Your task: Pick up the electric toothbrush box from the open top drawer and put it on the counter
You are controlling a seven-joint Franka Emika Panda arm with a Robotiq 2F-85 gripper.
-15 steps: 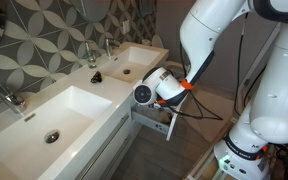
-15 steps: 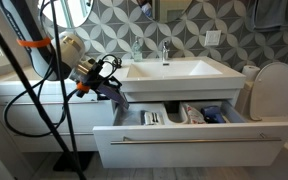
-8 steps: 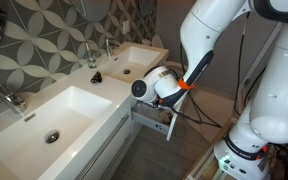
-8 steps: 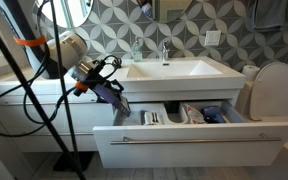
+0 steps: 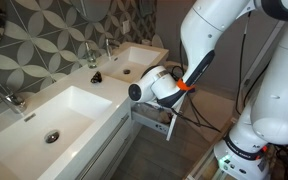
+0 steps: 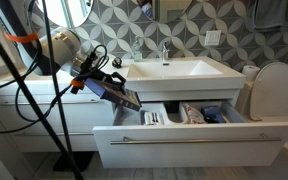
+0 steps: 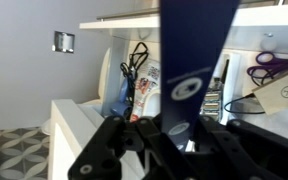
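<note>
My gripper (image 6: 106, 84) is shut on the electric toothbrush box (image 6: 122, 95), a long dark blue box with white print, and holds it tilted in the air above the left end of the open top drawer (image 6: 189, 148), beside the counter (image 6: 199, 76). In the wrist view the box (image 7: 194, 50) runs up from between the black fingers (image 7: 179, 140), with the drawer's contents (image 7: 144, 85) behind it. In an exterior view the arm's wrist (image 5: 152, 85) hangs over the open drawer (image 5: 154, 120) at the counter's (image 5: 114, 92) front edge and hides the box.
The drawer holds scissors and small items (image 6: 189, 115). A small black object (image 5: 96, 77) lies on the counter between the basins. Chrome taps (image 6: 165, 50) stand behind the basin. A toilet (image 6: 274, 90) stands to the right of the vanity. The robot's base (image 5: 246, 150) stands on a raised stand.
The gripper has risen and moved away from the counter, out over the drawer, carrying the box, which is tilted more than before.
</note>
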